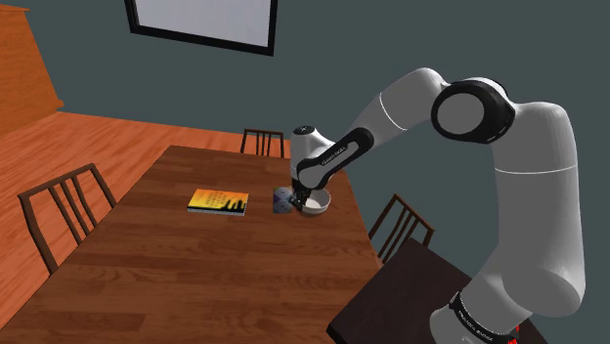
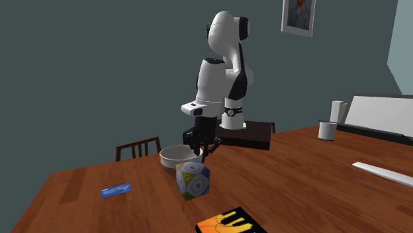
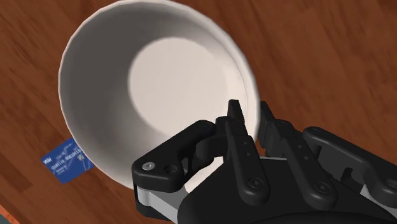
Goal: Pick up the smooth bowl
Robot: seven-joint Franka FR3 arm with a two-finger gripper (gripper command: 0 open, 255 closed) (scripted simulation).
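Beside white bowl (image 3: 172, 83), blue card (image 3: 67, 159), lettering illegible.

We see the bowl (image 3: 159, 83) as plain white, smooth inside and along the rim, with a matt finish. The desk (image 1: 196, 264) is reddish-brown wood with clear grain and a faint sheen. The end effector (image 3: 249, 112) looks like matt black plastic, with small round screw heads. The floor (image 1: 59, 147) is orange wooden planking, and the chair (image 1: 61, 200) is dark wood.
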